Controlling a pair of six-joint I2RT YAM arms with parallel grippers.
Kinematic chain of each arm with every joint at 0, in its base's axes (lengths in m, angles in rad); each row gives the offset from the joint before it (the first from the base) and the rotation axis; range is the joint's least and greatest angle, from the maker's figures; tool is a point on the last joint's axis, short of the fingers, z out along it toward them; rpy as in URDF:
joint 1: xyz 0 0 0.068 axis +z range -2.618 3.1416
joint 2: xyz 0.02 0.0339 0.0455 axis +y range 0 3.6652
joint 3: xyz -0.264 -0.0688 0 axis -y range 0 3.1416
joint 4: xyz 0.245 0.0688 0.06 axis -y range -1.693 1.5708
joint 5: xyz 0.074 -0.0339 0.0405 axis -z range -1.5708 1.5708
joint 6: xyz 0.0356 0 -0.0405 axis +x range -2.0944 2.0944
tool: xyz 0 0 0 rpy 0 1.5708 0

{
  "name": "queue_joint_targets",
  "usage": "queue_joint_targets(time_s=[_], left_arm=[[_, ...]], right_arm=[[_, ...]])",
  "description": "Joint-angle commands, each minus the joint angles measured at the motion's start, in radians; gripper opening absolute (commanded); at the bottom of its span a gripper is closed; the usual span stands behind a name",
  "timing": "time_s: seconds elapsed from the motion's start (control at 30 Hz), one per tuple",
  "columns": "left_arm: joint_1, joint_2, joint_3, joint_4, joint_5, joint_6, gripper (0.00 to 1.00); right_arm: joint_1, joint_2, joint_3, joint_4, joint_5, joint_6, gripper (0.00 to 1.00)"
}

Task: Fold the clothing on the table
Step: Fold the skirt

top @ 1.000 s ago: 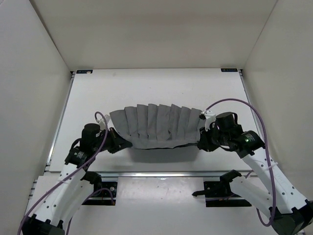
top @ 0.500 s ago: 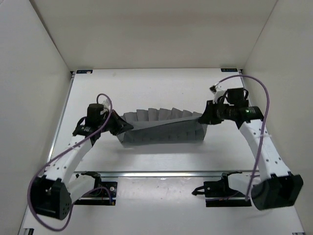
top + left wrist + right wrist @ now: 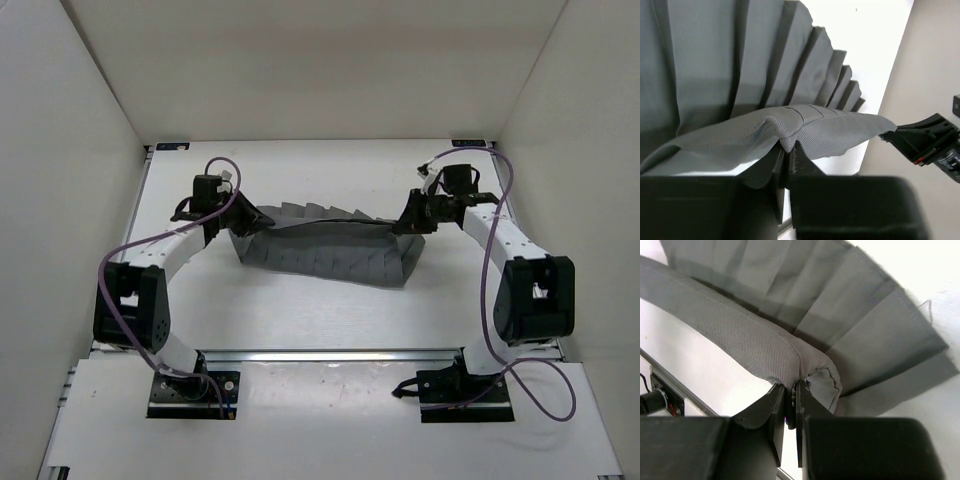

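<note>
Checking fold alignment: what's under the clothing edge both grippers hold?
Under the held edge of the clothing lie its own pleated lower layer and a strip of white table. The table beneath that layer is covered.

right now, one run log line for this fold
phase: mid-fold; left jaws: shut on clothing; right jaws: shut on clothing; clothing: edge stretched between jaws, above pleats on table

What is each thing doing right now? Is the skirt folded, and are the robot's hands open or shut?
clothing: half folded, one edge lifted and stretched between both grippers, the rest lying pleated on the table.
left gripper: shut, pinching the clothing's lifted edge.
right gripper: shut, pinching the other end of that edge.
table: flat, with the clothing lying on it.
</note>
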Motion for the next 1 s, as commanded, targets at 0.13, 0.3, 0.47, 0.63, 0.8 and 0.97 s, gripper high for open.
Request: queue_joint_targets(time_s=[0.13,0.3,0.47,0.63,0.8,0.97], left_arm=[[0.039,0.184,0.209,0.063,0.000,-0.017,0.59],[0.053,0.310,0.391,-0.003,0.054,0.000,0.77],[0.045,0.178,0.156,-0.031,-0.014,0.068,0.77],[-0.022,-0.003,-0.074,-0.047,-0.119,0.121,0.81],[-0.056,-0.117,-0.243,0.014,-0.195,0.074,0.82],[-0.065,-0.135,-0.311,0.068,-0.259,0.017,0.87]], right_arm=[[-0.015,0.126,0.138,0.076,0.092,0.064,0.00],[-0.017,0.145,0.167,0.092,0.241,0.155,0.45],[0.003,-0.080,-0.049,0.226,0.365,0.233,0.62],[-0.029,-0.263,-0.289,0.222,0.333,0.360,0.63],[-0.017,-0.516,-0.564,0.328,0.356,0.518,0.71],[-0.004,-0.549,-0.675,0.400,0.321,0.598,0.70]])
